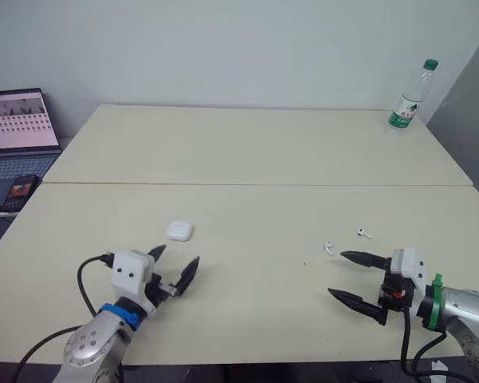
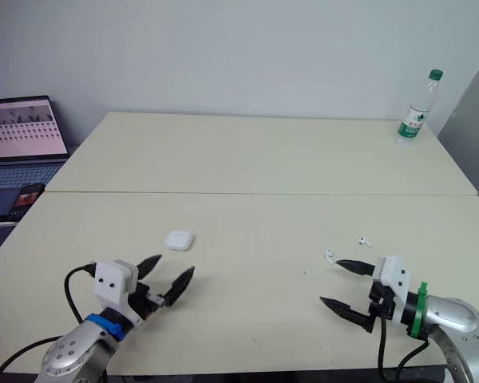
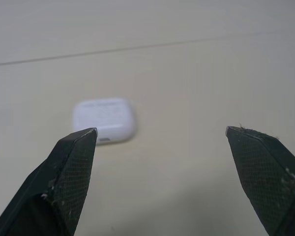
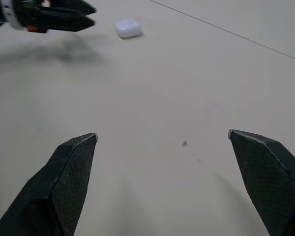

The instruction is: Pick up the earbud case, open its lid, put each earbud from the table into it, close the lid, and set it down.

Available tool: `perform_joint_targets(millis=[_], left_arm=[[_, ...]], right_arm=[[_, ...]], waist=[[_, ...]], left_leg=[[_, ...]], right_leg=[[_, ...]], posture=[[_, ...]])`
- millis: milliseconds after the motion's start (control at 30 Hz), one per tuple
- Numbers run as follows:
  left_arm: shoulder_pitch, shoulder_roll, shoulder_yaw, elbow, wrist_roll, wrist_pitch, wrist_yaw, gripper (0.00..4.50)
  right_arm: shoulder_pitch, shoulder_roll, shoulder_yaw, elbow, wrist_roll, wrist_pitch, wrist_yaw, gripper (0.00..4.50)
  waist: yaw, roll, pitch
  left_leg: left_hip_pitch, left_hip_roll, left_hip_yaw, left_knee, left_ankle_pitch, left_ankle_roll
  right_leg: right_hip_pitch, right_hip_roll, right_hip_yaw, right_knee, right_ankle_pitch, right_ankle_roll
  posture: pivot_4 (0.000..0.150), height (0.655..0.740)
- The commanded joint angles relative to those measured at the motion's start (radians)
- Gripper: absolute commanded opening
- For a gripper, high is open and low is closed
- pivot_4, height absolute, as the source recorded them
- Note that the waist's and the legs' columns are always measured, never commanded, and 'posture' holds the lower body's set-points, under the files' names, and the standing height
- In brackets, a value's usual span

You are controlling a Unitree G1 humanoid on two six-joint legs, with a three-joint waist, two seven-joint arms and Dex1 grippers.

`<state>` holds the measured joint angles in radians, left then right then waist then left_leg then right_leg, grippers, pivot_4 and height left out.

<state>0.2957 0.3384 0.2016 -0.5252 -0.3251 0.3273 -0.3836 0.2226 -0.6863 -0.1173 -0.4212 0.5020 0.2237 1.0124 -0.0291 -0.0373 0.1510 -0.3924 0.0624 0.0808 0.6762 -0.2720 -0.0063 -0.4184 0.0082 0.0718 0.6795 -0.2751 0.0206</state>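
Targeting the case (image 1: 180, 231) with my nearer left tool (image 1: 179, 255).
It lies just ahead of that tool, which is spread and empty; right tool (image 1: 337, 274) also spread.

White earbud case (image 1: 180, 231) closed, flat on table; two white earbuds (image 1: 329, 247) (image 1: 363, 233) well right

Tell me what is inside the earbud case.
The earbud case lies on the table with its lid shut, so its inside is hidden. One earbud and a second earbud lie loose on the table by the right claw.
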Motion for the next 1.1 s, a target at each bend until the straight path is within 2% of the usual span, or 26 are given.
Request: perform_joint_targets(millis=[33, 67, 367, 600, 900, 1000, 1100], left_arm=[[-0.063, -0.029, -0.025, 0.034, 0.07, 0.013, 0.092, 4.39], [-0.087, -0.038, -0.035, 0.05, 0.083, 0.023, 0.11, 4.39], [-0.183, -0.065, -0.075, 0.157, 0.168, 0.065, 0.198, 4.39], [-0.222, -0.044, -0.083, 0.204, 0.191, 0.062, 0.185, 4.39], [-0.246, -0.043, -0.099, 0.241, 0.198, 0.068, 0.163, 4.39], [-0.25, -0.043, -0.1, 0.248, 0.197, 0.067, 0.161, 3.82], [-0.253, -0.043, -0.096, 0.254, 0.196, 0.062, 0.16, 2.85]], right_arm=[[-0.036, 0.006, 0.008, -0.066, 0.048, 0.021, -0.004, 4.5], [-0.045, 0.008, 0.011, -0.073, 0.052, 0.027, -0.009, 4.5], [-0.057, 0.01, 0.004, -0.106, 0.065, 0.046, -0.026, 4.5], [-0.042, 0.018, 0.005, -0.119, 0.064, 0.041, -0.034, 4.5], [-0.048, 0.05, 0.004, -0.093, -0.013, 0.02, -0.129, 4.5], [-0.045, 0.052, 0.007, -0.095, -0.016, 0.019, -0.132, 4.5], [-0.043, 0.053, 0.007, -0.094, -0.016, 0.016, -0.131, 4.5]], waist=[[0.0, 0.0, 0.0], [0.0, -0.001, 0.0], [0.0, -0.001, 0.0], [0.0, -0.001, 0.0], [0.0, -0.001, 0.0], [0.0, -0.001, 0.0], [0.0, -0.001, 0.0]], left_leg=[[0.0, 0.0, 0.0, 0.0, 0.0, 0.0], [0.0, 0.0, 0.001, 0.0, 0.0, 0.0], [-0.001, 0.0, -0.001, 0.0, 0.0, 0.0], [-0.001, 0.0, 0.0, 0.0, 0.0, 0.0], [-0.001, 0.0, 0.0, 0.0, 0.0, 0.0], [-0.001, 0.0, -0.001, 0.0, 0.0, 0.0], [-0.001, 0.0, 0.0, 0.0, 0.0, 0.0]], right_leg=[[0.0, 0.0, 0.0, 0.0, 0.0, 0.001], [0.0, 0.0, 0.0, 0.0, 0.003, 0.004], [-0.001, 0.003, 0.0, -0.001, 0.004, 0.005], [0.0, 0.002, 0.0, 0.0, 0.004, 0.006], [-0.001, 0.002, 0.0, 0.0, 0.004, 0.006], [0.0, 0.001, 0.0, 0.0, 0.004, 0.006], [0.0, 0.001, 0.0, 0.0, 0.004, 0.006]], posture=[[0.15, 0.7362], [0.15, 0.7362], [0.15, 0.7362], [0.15, 0.7362], [0.15, 0.7362], [0.15, 0.7362], [0.15, 0.7362]])
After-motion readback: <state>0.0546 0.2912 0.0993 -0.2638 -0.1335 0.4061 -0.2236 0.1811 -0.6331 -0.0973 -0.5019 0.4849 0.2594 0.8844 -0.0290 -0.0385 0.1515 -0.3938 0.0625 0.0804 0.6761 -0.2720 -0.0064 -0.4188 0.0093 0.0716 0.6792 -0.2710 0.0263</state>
